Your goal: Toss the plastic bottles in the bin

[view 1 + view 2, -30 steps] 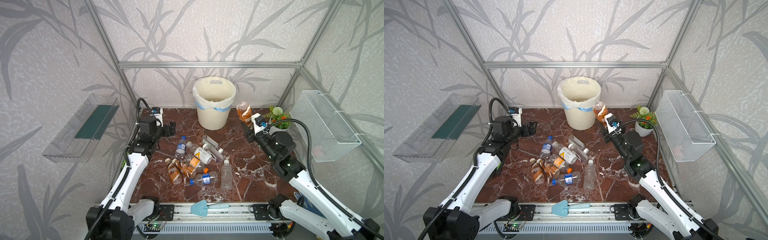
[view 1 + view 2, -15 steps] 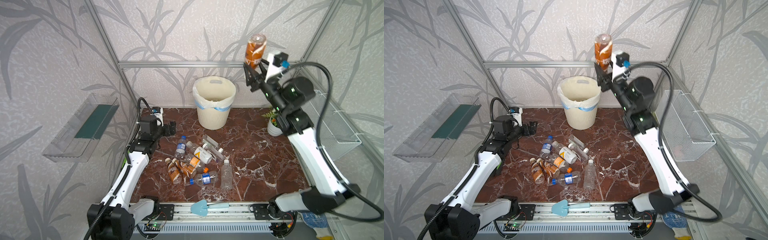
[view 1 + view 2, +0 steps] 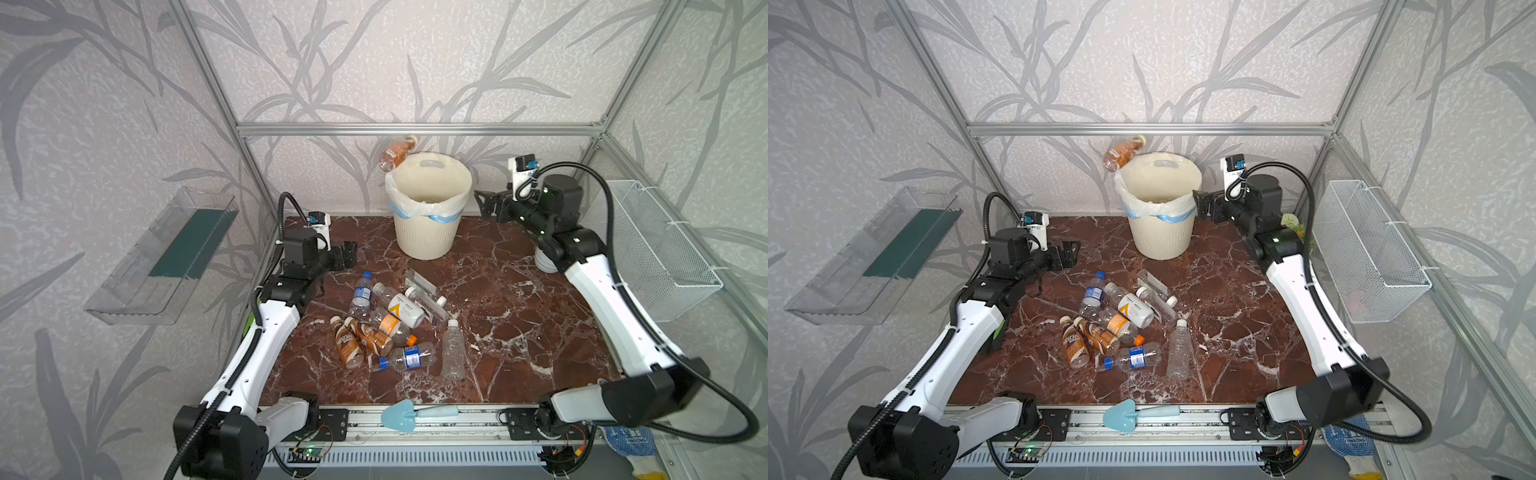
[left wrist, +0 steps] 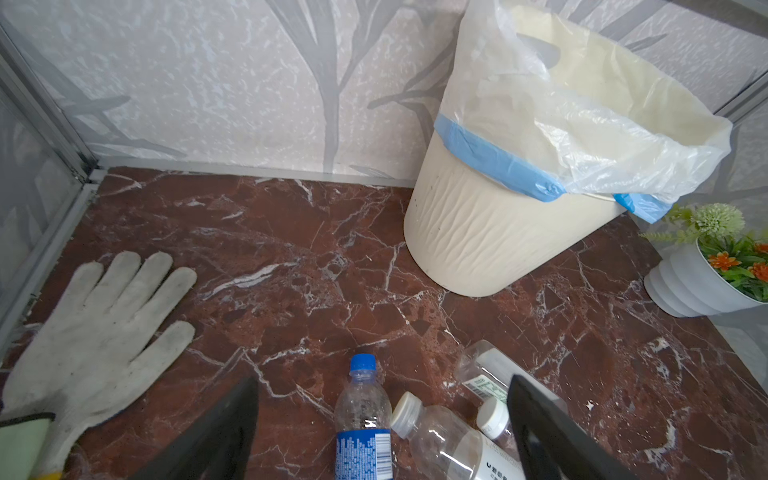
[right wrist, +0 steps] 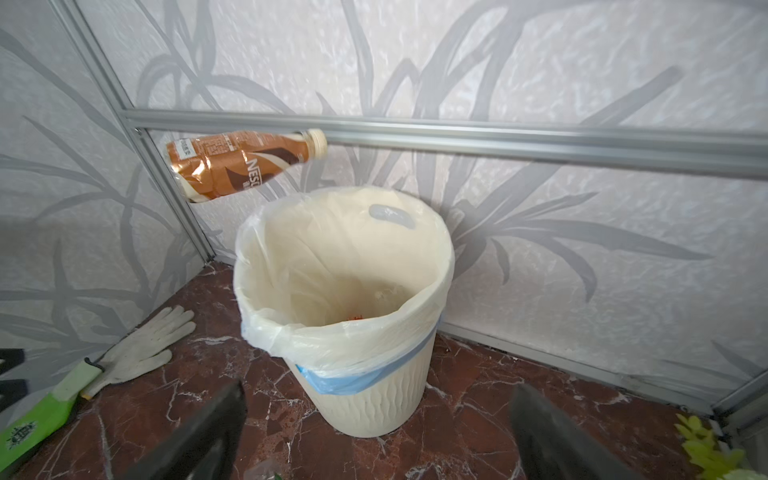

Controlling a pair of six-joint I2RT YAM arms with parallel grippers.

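Brown-label bottle [image 3: 397,154], earlier pinched by right jaws, now airborne near bin [image 3: 424,237] rim; right jaws spread, empty; left jaws spread, unmoved.

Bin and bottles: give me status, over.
Left gripper open, empty, near the bottle pile. Right gripper open, empty, beside the bin. Brown bottle airborne, tilted, above the bin's rim, unheld. Bin mouth unobstructed.
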